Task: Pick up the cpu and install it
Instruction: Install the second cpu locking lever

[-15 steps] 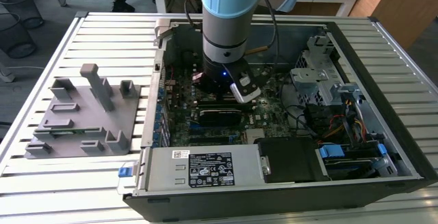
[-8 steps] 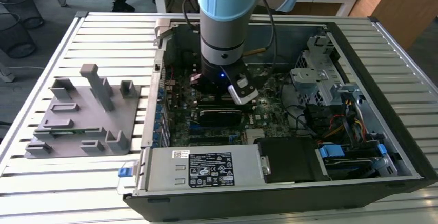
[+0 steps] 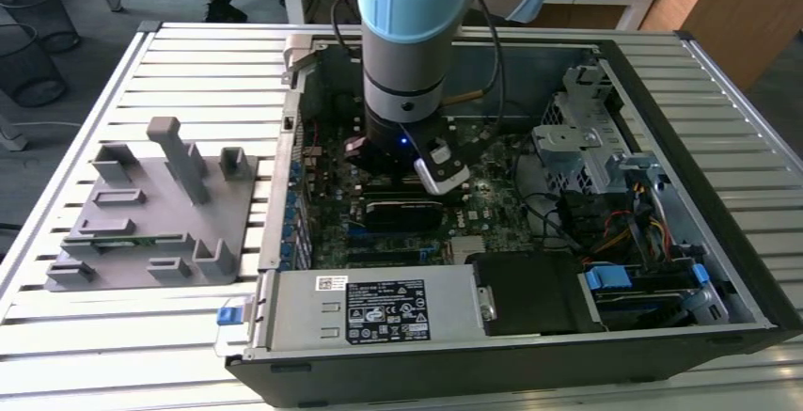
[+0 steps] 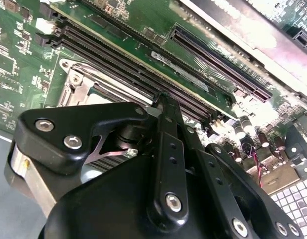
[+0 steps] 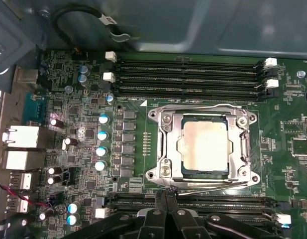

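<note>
Your cpu (image 5: pixel 203 146) sits in the socket (image 5: pixel 203 145), with the gripper (image 5: pixel 165 195) just beside its frame, jaws closed together and holding nothing.

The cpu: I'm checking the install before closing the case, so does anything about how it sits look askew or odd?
Nothing stands out. In the first wrist view the cpu lies flat and square inside the socket frame, its edges parallel to the frame.

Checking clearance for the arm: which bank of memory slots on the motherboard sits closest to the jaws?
The bank of memory slots on the gripper side of the CPU socket, not the bank with white latches beyond it.
</note>
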